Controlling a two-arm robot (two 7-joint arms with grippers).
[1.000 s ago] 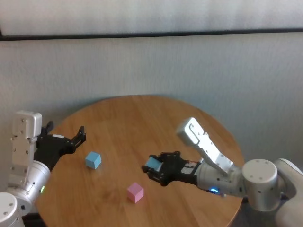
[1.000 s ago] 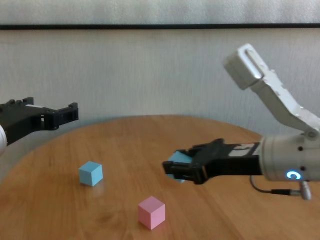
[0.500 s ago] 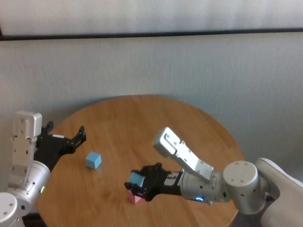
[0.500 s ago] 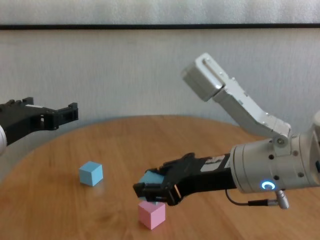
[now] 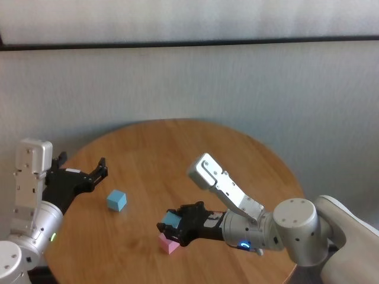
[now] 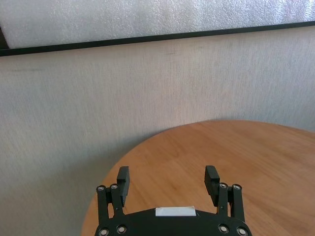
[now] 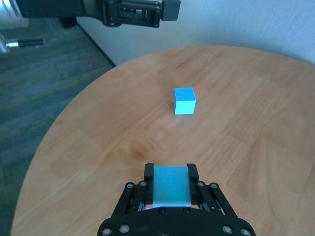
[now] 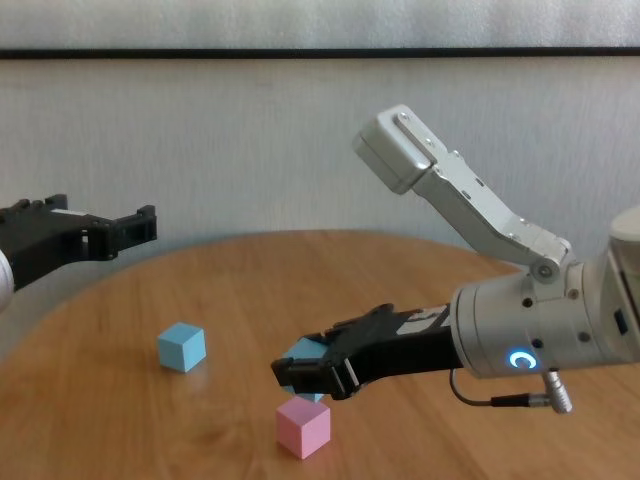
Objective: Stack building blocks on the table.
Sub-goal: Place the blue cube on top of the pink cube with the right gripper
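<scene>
1. Since one second ago, the right gripper (image 8: 305, 372) has carried its light blue block (image 5: 171, 219) leftward across the table (image 5: 177, 154), from clear of the pink block (image 8: 303, 427) to directly above it.
2. Held block: clamped between the right gripper's two fingers, its top face visible in the right wrist view (image 7: 171, 185).
3. Pink block: rests on the table directly beneath the gripper tips; whether the held block touches it cannot be determined.
4. Second light blue block (image 8: 182, 346): sits on the table well ahead of the right gripper's tips, between the two grippers.
5. Left gripper (image 5: 99, 168): parked over the table's left edge, fingers (image 6: 122, 180) spread wide, gripping nothing.
</scene>
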